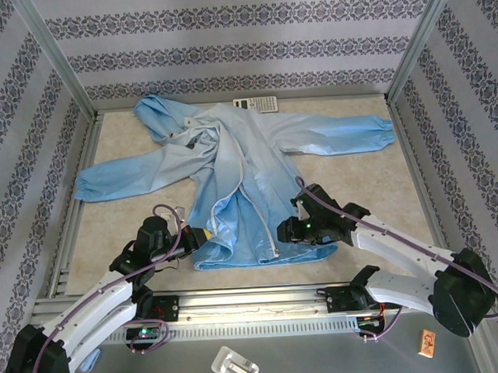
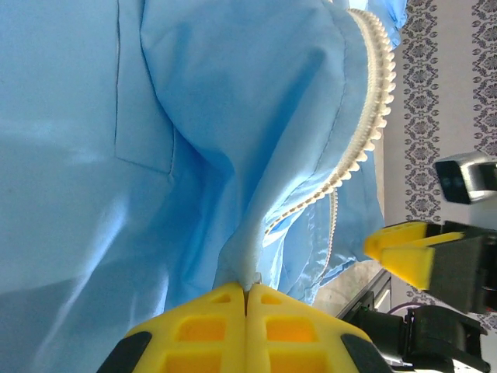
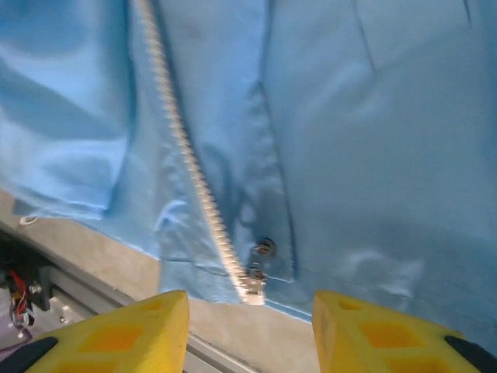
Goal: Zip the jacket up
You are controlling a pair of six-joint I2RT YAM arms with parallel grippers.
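Beige tabletop (image 1: 361, 194), jacket (image 1: 248, 166) spread out with its front open: left gripper (image 2: 247, 291) jaws clamped shut on its bottom edge, right gripper (image 3: 250, 311) jaws half open over the zipper (image 3: 190, 167) end, so grabbing there to line things up seems next.

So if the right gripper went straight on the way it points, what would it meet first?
Probably the light-blue thin-fabric jacket, at the hem by the bottom end of its pale zipper strip; depth is unclear.
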